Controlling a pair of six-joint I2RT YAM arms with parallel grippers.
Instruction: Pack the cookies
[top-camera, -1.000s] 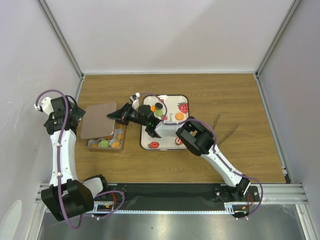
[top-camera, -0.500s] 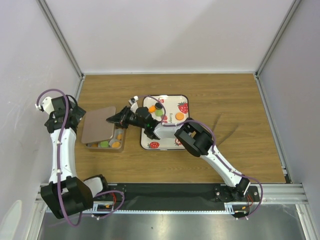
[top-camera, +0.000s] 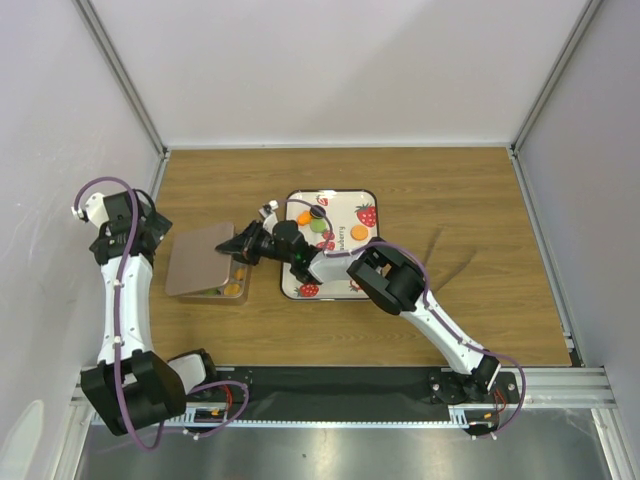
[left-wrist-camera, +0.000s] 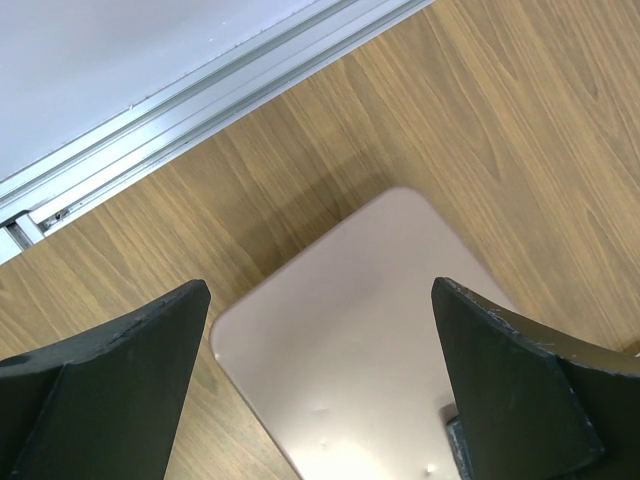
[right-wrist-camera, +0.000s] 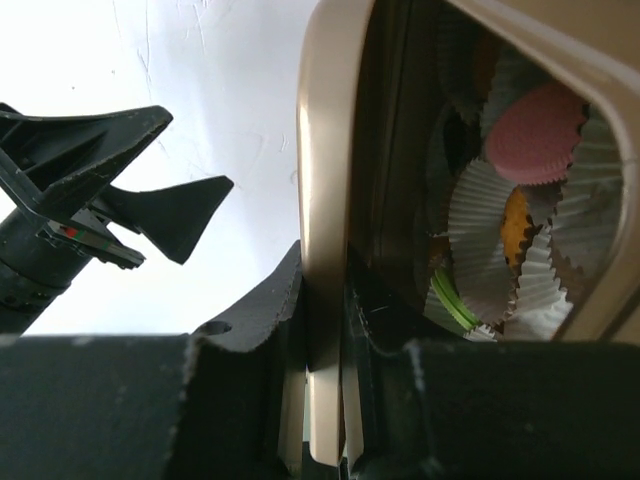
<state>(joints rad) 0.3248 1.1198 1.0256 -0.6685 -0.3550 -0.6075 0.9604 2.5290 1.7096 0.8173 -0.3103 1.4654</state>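
Lid (top-camera: 198, 262), right pincer (top-camera: 235, 246) block box (top-camera: 232, 294); table (top-camera: 460, 220) free

from above, the lid (top-camera: 203, 258) hides most of the box (top-camera: 244, 292); we see only its near right corner w/ a couple of cookies (top-camera: 232, 289), too small to count. the right arm (top-camera: 385, 280) covers part of the tray (top-camera: 345, 203). left wrist cam: lid runs off the bottom edge, box under it unseen. right wrist cam: box cut at the right edge, cookies half buried in paper cups (right-wrist-camera: 480, 235), number unclear.
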